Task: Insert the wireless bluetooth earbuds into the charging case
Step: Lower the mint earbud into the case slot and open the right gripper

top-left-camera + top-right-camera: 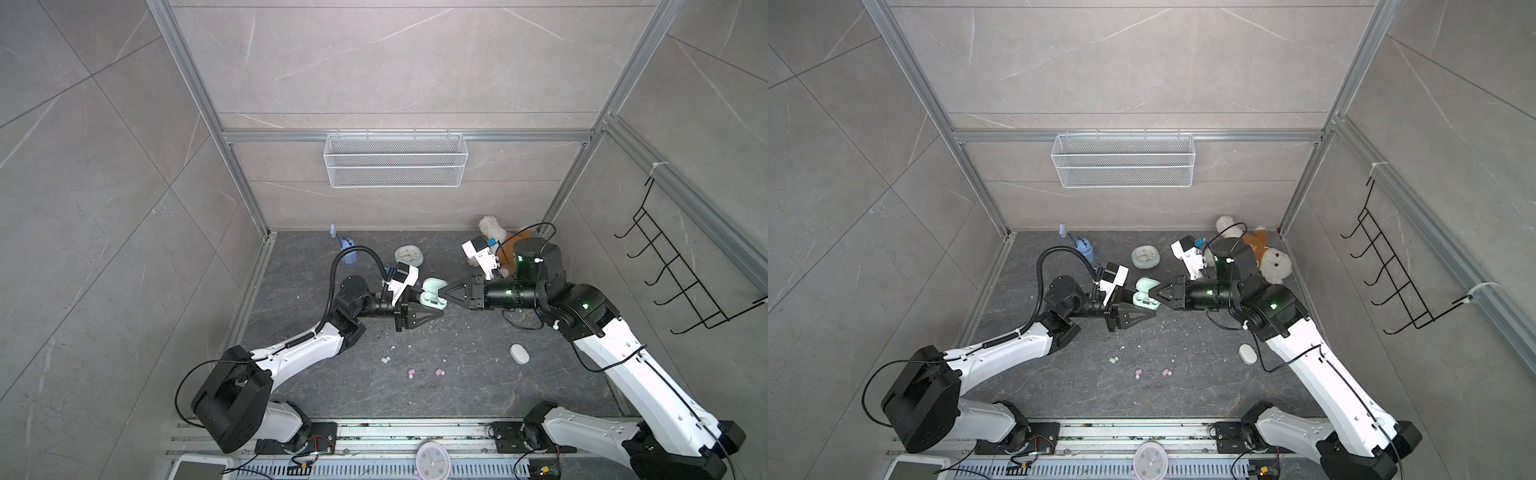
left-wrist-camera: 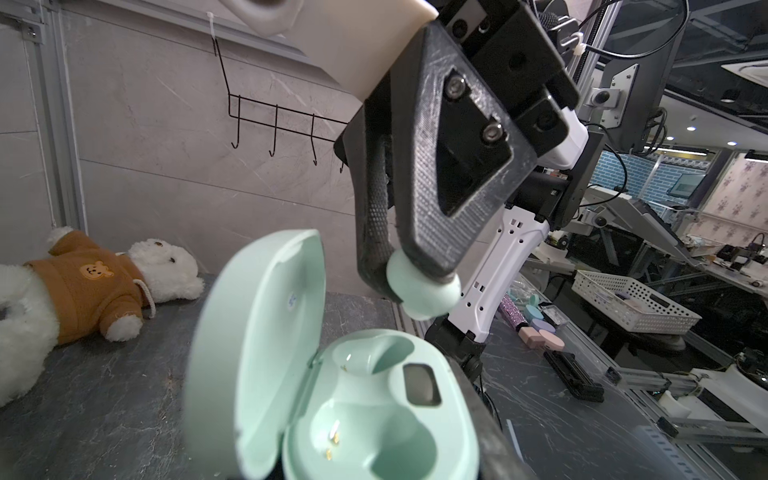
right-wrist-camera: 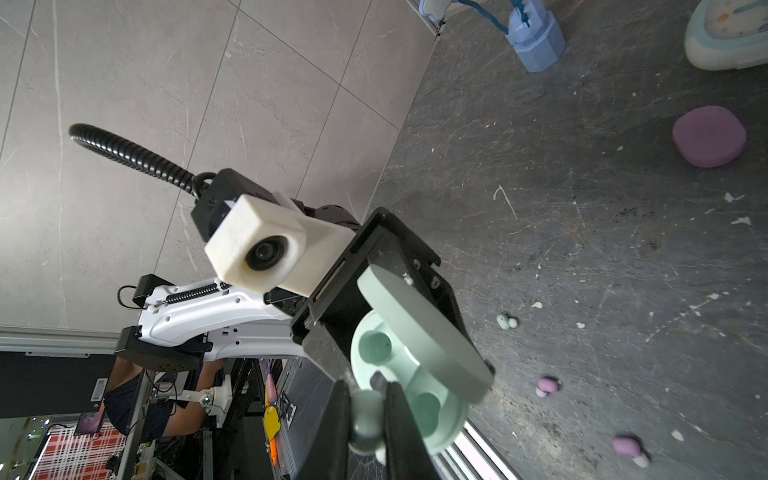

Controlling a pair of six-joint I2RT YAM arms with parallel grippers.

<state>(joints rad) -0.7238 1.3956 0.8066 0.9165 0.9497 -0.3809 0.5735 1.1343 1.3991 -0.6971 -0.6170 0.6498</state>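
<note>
Item, left gripper (image 1: pixel 430 303): jaws clamped on the base of the mint charging case (image 2: pixel 365 415), which I see held above the table mid-scene, lid swung open, both wells empty. Item, right gripper (image 1: pixel 444 296): jaws pinched tight on one mint earbud (image 2: pixel 419 286). The tips reach in opposite the left gripper, and the bud hangs just above the open wells, apart from the case in the left wrist view. Item, loose on the dark table (image 1: pixel 478 386), between the grippers and the arm bases: a second mint earbud (image 1: pixel 385 360), one pink earbud (image 1: pixel 411 373) and another pink earbud (image 1: pixel 439 372) close beside it. Item, white case (image 1: pixel 519 354): closed, lying near the right forearm. Item, purple case (image 3: pixel 708 135): closed, on the table, visible to me only from the right wrist. Back row: blue spray bottle (image 1: pixel 349 253), small clock (image 1: pixel 409 254), plush bear (image 2: pixel 83 286) lying down.
</note>
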